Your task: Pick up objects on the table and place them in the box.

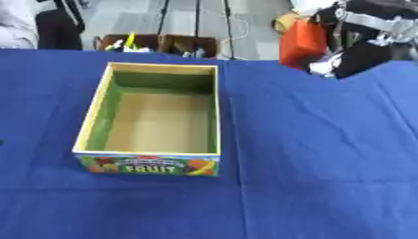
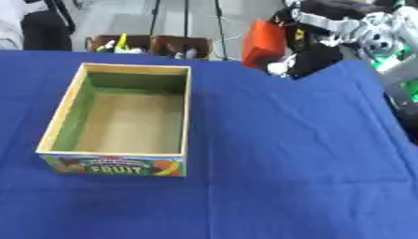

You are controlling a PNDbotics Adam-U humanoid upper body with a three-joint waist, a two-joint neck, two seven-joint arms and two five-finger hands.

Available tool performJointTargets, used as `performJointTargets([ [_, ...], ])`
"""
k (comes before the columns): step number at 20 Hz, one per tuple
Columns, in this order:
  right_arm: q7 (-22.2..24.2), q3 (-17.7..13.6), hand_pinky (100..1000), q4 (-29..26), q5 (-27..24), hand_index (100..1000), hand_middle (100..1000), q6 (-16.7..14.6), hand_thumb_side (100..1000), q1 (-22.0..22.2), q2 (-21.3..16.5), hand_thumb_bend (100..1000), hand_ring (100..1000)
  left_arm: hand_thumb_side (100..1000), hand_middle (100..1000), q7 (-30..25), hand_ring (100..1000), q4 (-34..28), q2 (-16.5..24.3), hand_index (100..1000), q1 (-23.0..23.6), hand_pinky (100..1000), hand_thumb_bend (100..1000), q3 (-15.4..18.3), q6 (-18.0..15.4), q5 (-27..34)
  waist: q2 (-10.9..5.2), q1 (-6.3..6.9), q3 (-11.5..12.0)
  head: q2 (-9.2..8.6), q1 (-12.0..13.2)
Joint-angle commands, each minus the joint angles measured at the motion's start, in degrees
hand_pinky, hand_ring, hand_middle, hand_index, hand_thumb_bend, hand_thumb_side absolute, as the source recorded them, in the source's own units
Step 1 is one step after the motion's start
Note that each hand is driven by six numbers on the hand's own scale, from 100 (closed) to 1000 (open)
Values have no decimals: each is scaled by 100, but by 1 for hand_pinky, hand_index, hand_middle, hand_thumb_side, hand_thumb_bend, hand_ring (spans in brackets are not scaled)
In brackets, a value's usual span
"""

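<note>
**Open box on blue cloth; right hand raised at far right with an orange object**

Left hand: does not show in either view.

Box [image 1: 148, 158]: open-topped carton, sits left of centre on the table [image 1: 326, 177], which is covered with a blue cloth. Yellow rim, green inner walls, bare tan floor. Near outer wall carries a fruit picture and the word "FRUIT". Nothing visible inside it. Long axis runs away from the camera, slightly askew. Cloth around the box shows only creases and a fold line running across below the box.

Beyond the far table edge, left of centre: two brown bins [image 2: 151, 45] on the floor holding small mixed items, one of them yellow; contents otherwise not made out.

Orange object [image 2: 263, 43]: blocky, tilted, at the upper right above the table's far edge, lifted off the cloth and well apart from the box.

Right hand [image 2: 314, 25]: black with silver parts, enters from the upper right corner, directly against the orange object. It appears to have hold of that object, but the fingers are a dark tangle and I cannot tell how far they are closed.
</note>
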Motion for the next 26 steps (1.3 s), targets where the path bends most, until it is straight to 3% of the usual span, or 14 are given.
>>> performJointTargets([
  [1, 63, 0, 412, -123, -42, 435, 337, 24, 529, -270, 75, 100, 609, 931, 603, -15, 649, -115, 133, 633, -26, 460, 100, -12, -5, 25, -154, -7, 25, 7, -51],
  [13, 129, 255, 411, 271, 323, 434, 333, 113, 529, -1050, 896, 100, 606, 931, 603, -65, 650, -115, 138, 633, -95, 461, 100, -47, -24, 48, -113, -103, 310, -53, -269],
  [21, -53, 305, 404, 1007, 858, 431, 329, 171, 518, -1400, 1473, 100, 600, 929, 603, -71, 650, -115, 114, 632, -185, 460, 100, -61, -51, 69, 17, -117, 536, -147, -403],
  [26, -139, 338, 406, 1512, 1611, 432, 342, 184, 507, -1547, 1779, 100, 602, 928, 603, -87, 650, -115, 105, 632, -201, 460, 100, -73, -51, 80, 33, -118, 603, -188, -603],
])
